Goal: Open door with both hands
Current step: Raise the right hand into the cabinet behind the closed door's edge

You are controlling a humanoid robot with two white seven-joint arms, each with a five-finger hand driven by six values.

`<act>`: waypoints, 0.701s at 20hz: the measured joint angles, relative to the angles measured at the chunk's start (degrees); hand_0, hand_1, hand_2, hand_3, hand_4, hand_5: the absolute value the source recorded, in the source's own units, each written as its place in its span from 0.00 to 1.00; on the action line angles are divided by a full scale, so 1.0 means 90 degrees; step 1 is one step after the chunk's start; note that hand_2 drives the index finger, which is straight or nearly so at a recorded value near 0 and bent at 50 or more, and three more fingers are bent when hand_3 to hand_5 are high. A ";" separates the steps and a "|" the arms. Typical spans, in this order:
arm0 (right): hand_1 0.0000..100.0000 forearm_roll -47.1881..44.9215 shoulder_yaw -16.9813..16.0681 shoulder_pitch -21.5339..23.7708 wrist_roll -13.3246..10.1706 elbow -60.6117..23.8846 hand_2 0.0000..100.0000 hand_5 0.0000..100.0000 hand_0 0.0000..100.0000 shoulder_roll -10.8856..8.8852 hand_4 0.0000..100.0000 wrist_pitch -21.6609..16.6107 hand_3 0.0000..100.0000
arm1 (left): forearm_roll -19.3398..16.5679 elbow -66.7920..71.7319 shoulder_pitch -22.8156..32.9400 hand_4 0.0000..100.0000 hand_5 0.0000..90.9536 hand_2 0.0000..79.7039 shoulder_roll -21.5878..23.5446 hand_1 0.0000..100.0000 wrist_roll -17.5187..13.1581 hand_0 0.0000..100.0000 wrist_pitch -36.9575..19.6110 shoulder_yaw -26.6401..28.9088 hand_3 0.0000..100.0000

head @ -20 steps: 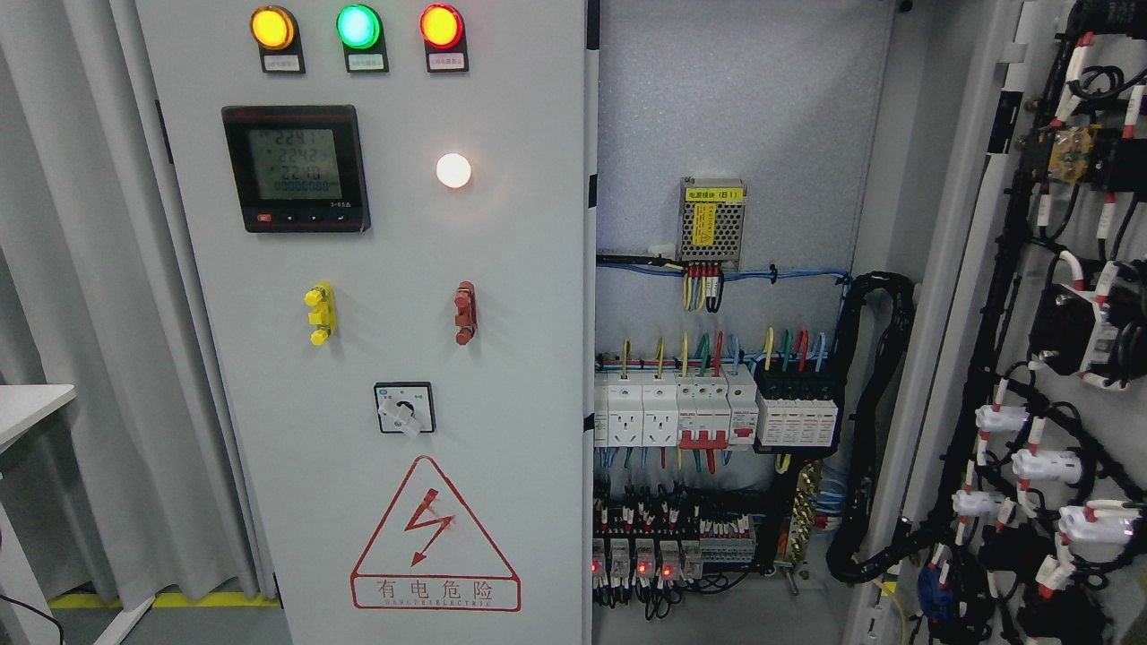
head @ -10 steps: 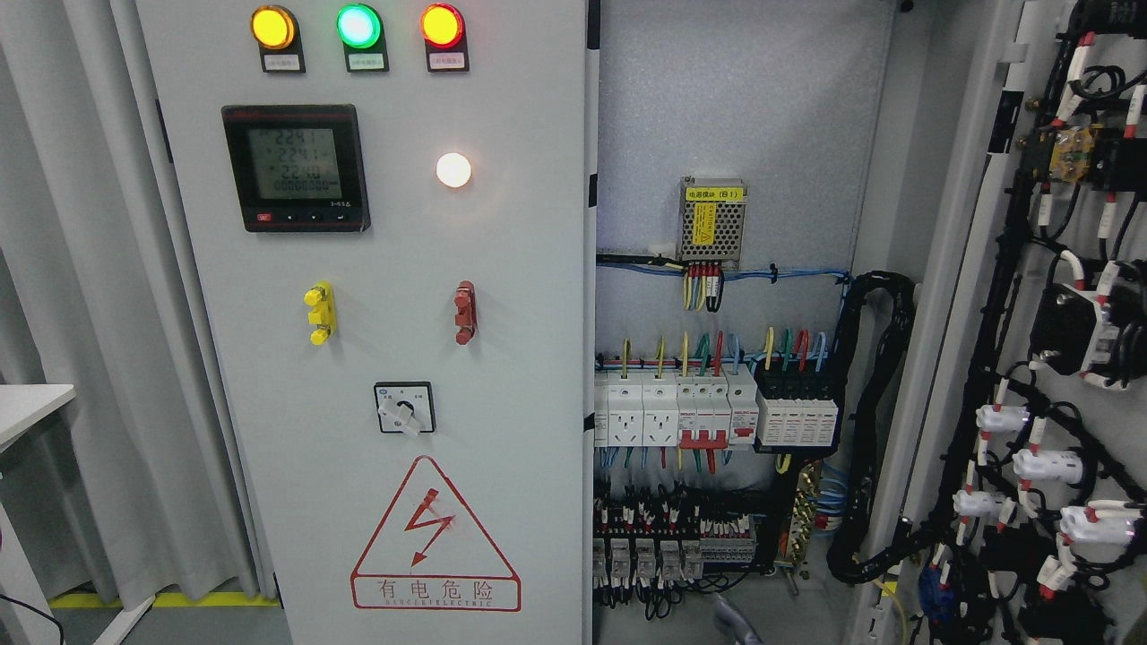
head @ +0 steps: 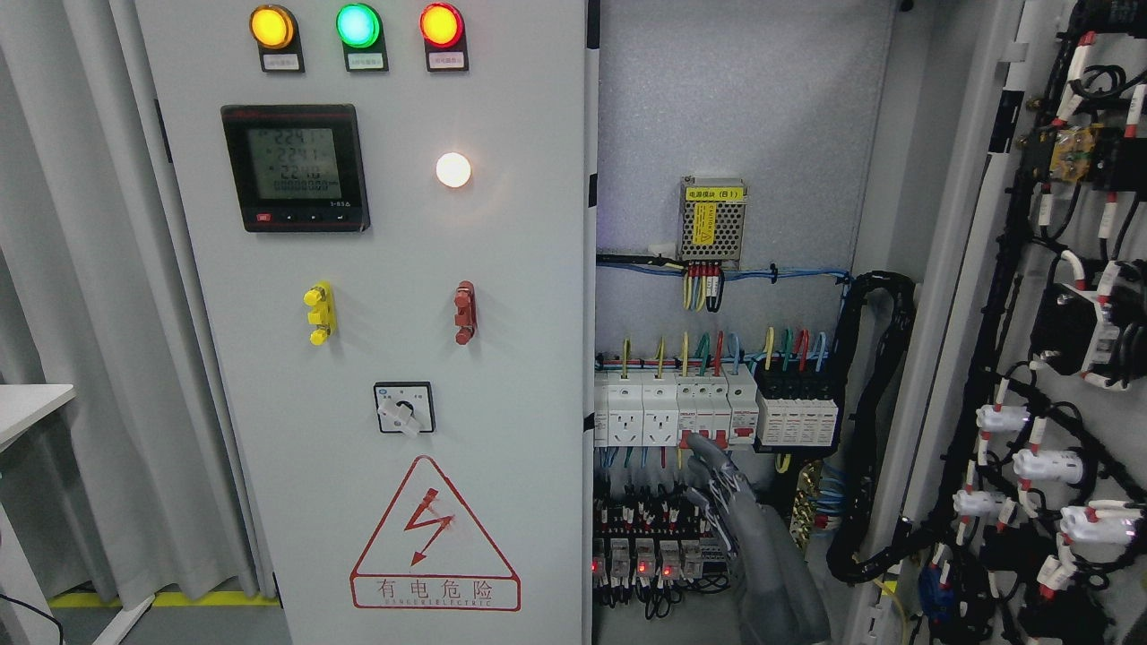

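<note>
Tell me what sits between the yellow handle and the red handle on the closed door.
Nothing: in the head view the grey door panel is bare between the yellow handle and the red handle. The rotary switch sits lower.

even, bright indoor light with soft shadows; the hand (head: 730,502) is motion-blurred, sharp detail all around it, a glaring white lamp (head: 453,170) up and left of it, dimmer cabinet corners to its right.
</note>
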 measured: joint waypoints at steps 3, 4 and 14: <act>0.00 -0.0341 0.0016 -0.0466 0.0010 0.0127 0.00 0.00 0.22 0.0018 0.00 0.0192 0.00 | 0.0001 0.0024 0.0000 0.04 0.00 0.03 -0.0005 0.00 0.0000 0.30 -0.0010 0.0009 0.03; 0.00 -0.0460 0.0022 -0.0623 0.0014 0.0197 0.00 0.00 0.22 0.0022 0.00 0.0225 0.00 | 0.0001 0.0031 0.0000 0.04 0.00 0.03 -0.0006 0.00 0.0000 0.30 -0.0010 0.0014 0.03; 0.00 -0.1256 0.0053 -0.1959 -0.0012 0.1257 0.00 0.00 0.22 0.0054 0.00 0.0306 0.00 | 0.0002 0.0075 0.0000 0.04 0.00 0.03 -0.0014 0.00 -0.0001 0.29 0.0018 0.0034 0.03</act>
